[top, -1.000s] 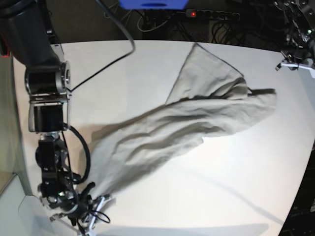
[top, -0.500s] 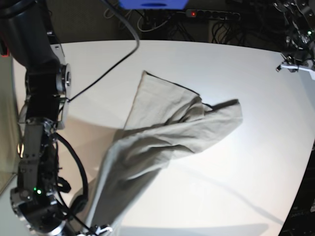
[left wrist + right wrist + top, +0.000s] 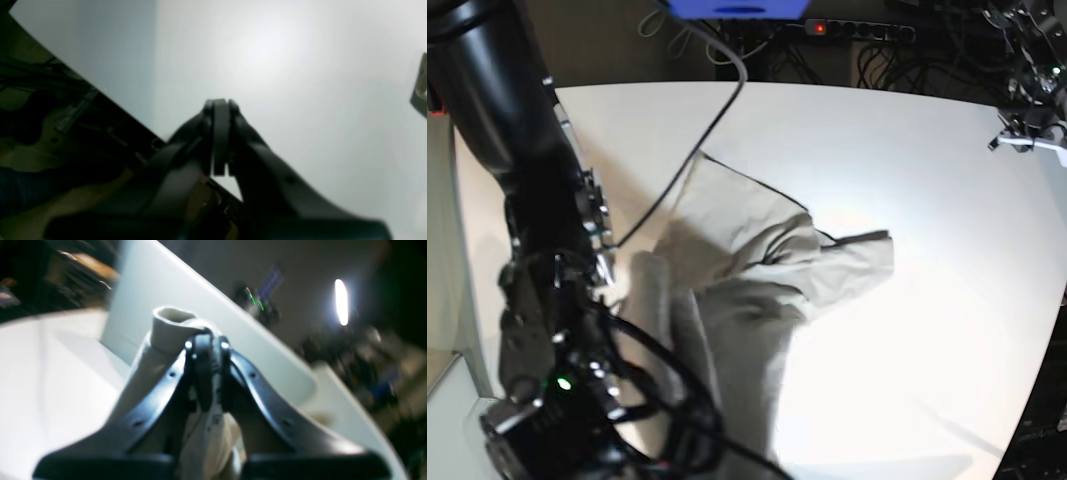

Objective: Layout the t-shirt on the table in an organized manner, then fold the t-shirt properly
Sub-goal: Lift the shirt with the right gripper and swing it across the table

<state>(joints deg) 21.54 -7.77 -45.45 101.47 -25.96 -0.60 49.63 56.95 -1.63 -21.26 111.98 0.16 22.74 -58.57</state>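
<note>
No writing can be read anywhere on the t-shirt (image 3: pixel 757 290); if there is a label, it is hidden in the folds. The grey-beige cloth lies bunched in the centre-left of the base view on the white table (image 3: pixel 907 150), its long axis running from a flatter panel at upper left centre down toward the bottom edge of the frame, with one lobe reaching out to the right (the whole thing is heavily wrinkled). Its lower end rises toward the big black arm filling the left side.

In the right wrist view the right gripper (image 3: pixel 206 350) has its jaws clamped tight on a rolled fold of the shirt, cloth curling above the tips and hanging below them.

The left gripper (image 3: pixel 218 106) is pressed fully together with nothing between its jaws, above bare table; in the base view it sits at the far upper right edge, well apart from the shirt.
</note>
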